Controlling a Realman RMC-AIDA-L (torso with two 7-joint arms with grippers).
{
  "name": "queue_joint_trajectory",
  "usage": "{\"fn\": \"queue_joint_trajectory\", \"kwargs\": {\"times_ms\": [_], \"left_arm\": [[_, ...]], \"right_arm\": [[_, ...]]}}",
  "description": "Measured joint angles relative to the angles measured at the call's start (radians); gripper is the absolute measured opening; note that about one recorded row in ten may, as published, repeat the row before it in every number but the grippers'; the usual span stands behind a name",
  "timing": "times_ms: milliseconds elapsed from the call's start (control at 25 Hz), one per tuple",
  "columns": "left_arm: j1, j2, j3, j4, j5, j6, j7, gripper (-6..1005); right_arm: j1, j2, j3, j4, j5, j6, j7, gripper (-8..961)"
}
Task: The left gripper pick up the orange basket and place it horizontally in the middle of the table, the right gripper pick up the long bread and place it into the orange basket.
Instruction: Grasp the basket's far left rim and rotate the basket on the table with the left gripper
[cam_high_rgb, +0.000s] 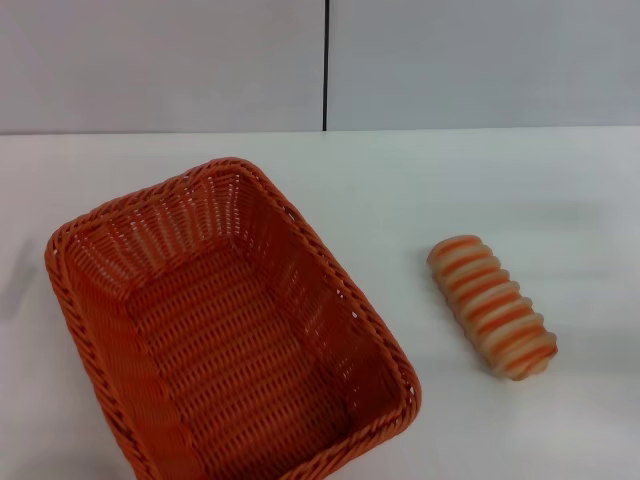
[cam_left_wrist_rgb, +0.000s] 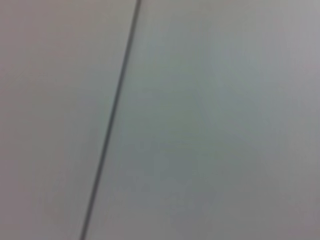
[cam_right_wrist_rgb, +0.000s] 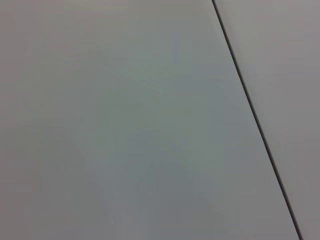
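Note:
The orange basket (cam_high_rgb: 225, 330) sits on the white table (cam_high_rgb: 420, 190) at the left front, turned at a slant, its long side running from the far left toward the near right. Nothing lies inside it. The long bread (cam_high_rgb: 492, 305) lies on the table to the right of the basket, apart from it, striped top up, also slanted. Neither the left gripper nor the right gripper shows in any view. Both wrist views hold only a plain grey surface crossed by a thin dark line.
A grey wall (cam_high_rgb: 160, 60) with a vertical dark seam (cam_high_rgb: 326, 60) stands behind the table's far edge. Bare tabletop lies between basket and bread and along the far side.

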Motion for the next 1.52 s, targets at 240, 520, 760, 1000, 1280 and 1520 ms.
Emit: {"fn": "queue_joint_trajectory", "kwargs": {"times_ms": [240,520,760,1000,1280,1520], "left_arm": [[-0.011,0.001,0.132,0.439,0.037,-0.035,-0.511,734],[-0.041,-0.003,0.291,0.967,0.214,-0.089,-1.009,735],[-0.101,-0.006,0.424,1.299,0.427,-0.138,-1.259,736],[-0.161,-0.008,0.564,1.522,0.676,-0.199,-1.406,734],[-0.219,-0.006,0.743,1.596,0.905,-0.221,-1.46,732],[-0.295,-0.008,0.848,1.555,1.094,-0.186,-1.453,731]], "right_arm": [[-0.005,0.0,0.0,-0.013,-0.001,-0.003,0.034,610],[-0.013,0.0,0.0,-0.017,-0.001,-0.006,0.045,610],[-0.019,0.0,0.0,-0.017,-0.001,-0.007,0.053,609],[-0.026,0.002,0.002,-0.011,-0.001,0.0,0.055,609],[-0.032,0.002,0.0,-0.003,-0.001,0.001,0.055,610],[-0.032,0.003,0.0,0.006,-0.001,0.003,0.055,610]]}}
